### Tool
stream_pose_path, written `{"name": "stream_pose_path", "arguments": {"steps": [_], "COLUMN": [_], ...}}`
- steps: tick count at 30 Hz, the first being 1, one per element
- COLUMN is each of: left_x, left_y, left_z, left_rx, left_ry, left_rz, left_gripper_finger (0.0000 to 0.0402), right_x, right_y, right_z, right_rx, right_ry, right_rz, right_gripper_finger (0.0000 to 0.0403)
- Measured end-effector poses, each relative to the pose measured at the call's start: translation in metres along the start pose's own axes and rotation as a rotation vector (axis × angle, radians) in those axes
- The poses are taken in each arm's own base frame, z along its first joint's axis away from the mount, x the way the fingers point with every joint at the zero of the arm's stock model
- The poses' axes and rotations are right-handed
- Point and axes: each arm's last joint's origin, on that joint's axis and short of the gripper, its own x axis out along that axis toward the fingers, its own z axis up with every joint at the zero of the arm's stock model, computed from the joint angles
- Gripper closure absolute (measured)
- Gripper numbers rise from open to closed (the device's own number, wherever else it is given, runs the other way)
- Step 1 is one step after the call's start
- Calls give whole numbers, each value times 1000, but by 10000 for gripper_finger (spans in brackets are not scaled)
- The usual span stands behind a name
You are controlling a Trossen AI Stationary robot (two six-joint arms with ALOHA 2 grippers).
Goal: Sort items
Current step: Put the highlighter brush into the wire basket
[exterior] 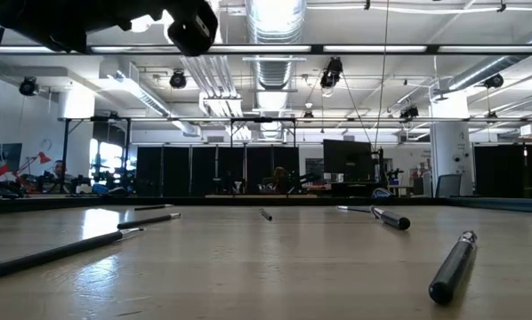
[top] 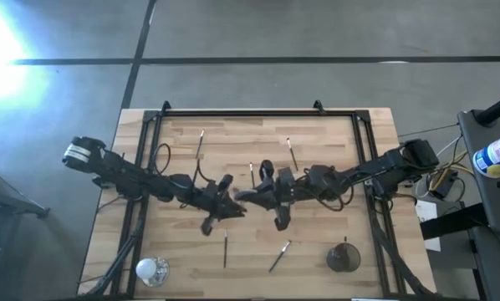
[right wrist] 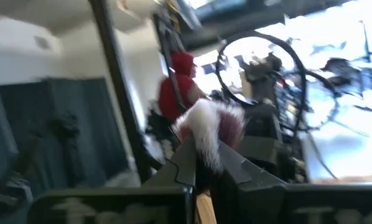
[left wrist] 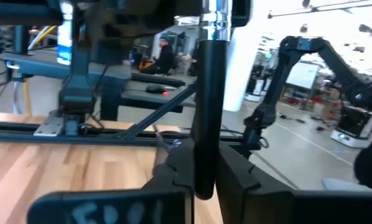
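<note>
Both grippers gripping one brush (right wrist: 209, 142) mid-table (edges well clear)

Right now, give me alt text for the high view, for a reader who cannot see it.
From above, two dark arms meet mid-table, the left gripper and right gripper close together. Slim sticks lie scattered on the wooden table, with a shiny silver cup and a dark round cup near the bottom edge.
</note>
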Motion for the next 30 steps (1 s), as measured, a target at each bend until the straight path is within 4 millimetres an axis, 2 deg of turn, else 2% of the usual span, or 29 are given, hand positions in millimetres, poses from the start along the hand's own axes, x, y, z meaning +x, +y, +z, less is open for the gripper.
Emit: {"name": "stream_pose_path", "arguments": {"steps": [3,9,12,21,27,30], "left_x": [-1,-3,-4,-4,-4,-4], "left_y": [2,9,11,14,15,15], "left_z": [-2,-3,-2,0,0,-1], "left_rx": [-9,-9,-5,-3,-3,-2], "left_ry": [4,-13,-23,-36,-31,-25], "left_rz": [37,135,140,160,173,183], "left_gripper_finger": [372,372,372,372,372,372], "right_x": [-7,-32,-36,-18,-5,3], "right_y": [0,3,6,3,-4,-5], "right_z": [7,24,28,0,-2,1], "right_rx": [-34,-120,-113,-57,-70,-87], "right_ry": [73,210,203,176,135,123], "right_rz": [-93,-387,-418,-386,-394,-397], "right_gripper_finger": [365,294,261,209,206,219]}}
